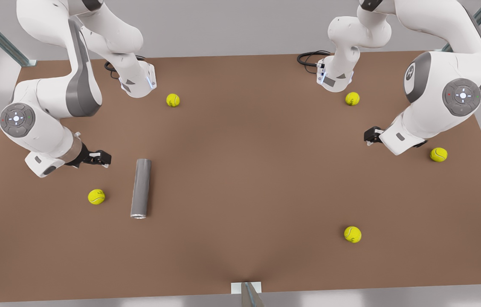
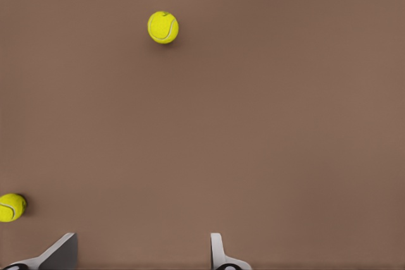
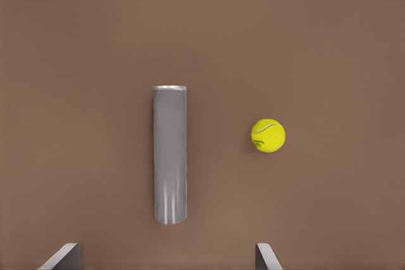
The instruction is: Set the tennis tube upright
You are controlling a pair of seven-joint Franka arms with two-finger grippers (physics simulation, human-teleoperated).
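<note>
The tennis tube [image 1: 141, 187] is a plain grey cylinder lying flat on the brown table [image 1: 240, 170], on the front view's left, with its hollow end toward the near edge. In the right wrist view the tennis tube [image 3: 169, 156] lies lengthwise in line with the gap between the fingers. My right gripper [image 1: 99, 158] hovers just to the tube's left in the front view; the right gripper [image 3: 166, 252] is open and holds nothing. My left gripper [image 1: 370, 135] waits on the front view's right; this left gripper [image 2: 140, 248] is open above bare table.
Several yellow-green tennis balls lie scattered: one ball [image 1: 96, 196] left of the tube, the same ball [image 3: 267, 135] beside it, others [image 1: 172, 99], [image 1: 352, 99], [image 1: 438, 154], [image 1: 352, 234]. Two balls [image 2: 163, 27], [image 2: 11, 207] show below the left gripper. Arm bases stand at the back.
</note>
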